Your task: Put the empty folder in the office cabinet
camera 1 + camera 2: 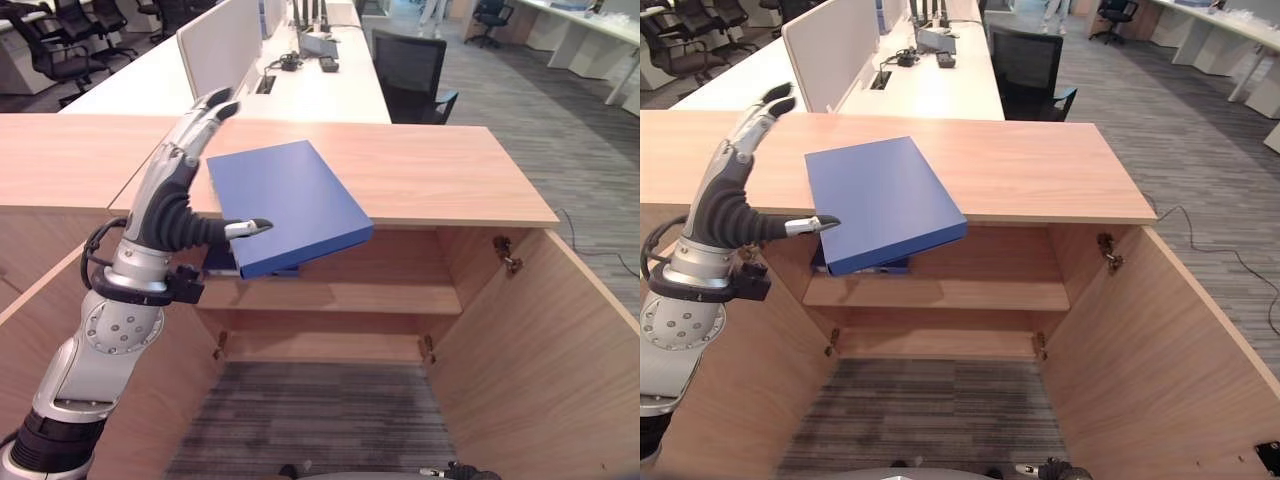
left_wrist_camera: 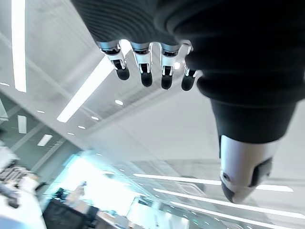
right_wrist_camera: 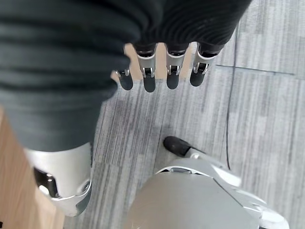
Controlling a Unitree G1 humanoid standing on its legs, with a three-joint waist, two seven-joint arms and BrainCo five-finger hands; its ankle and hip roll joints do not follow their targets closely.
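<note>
The left hand (image 1: 178, 190) is raised at the left end of the cabinet (image 1: 560, 330), its fingers (image 1: 205, 112) straight and reaching up past the front edge of the top (image 1: 450, 165), the thumb (image 1: 245, 229) stuck out sideways. The blue folder (image 1: 285, 205) lies tilted over that front edge: its far part rests on the top, near the left end, and its near corner hangs out over the open compartment. The thumb tip is in the air above the folder's near left edge, and the palm sits just beside that edge; from here it is hard to tell whether the hand bears any of its weight. In the left wrist view the fingers are straight and point up at the ceiling, with nothing between them.

The cabinet stands open, both doors swung wide. Its shelf (image 1: 380, 297) is bare at the middle and right; something dark lies on it under the folder's near corner, too hidden to name.

The right hand (image 3: 157, 71) hangs low over the grey carpet (image 3: 267, 124), fingers straight and relaxed, holding nothing.
</note>
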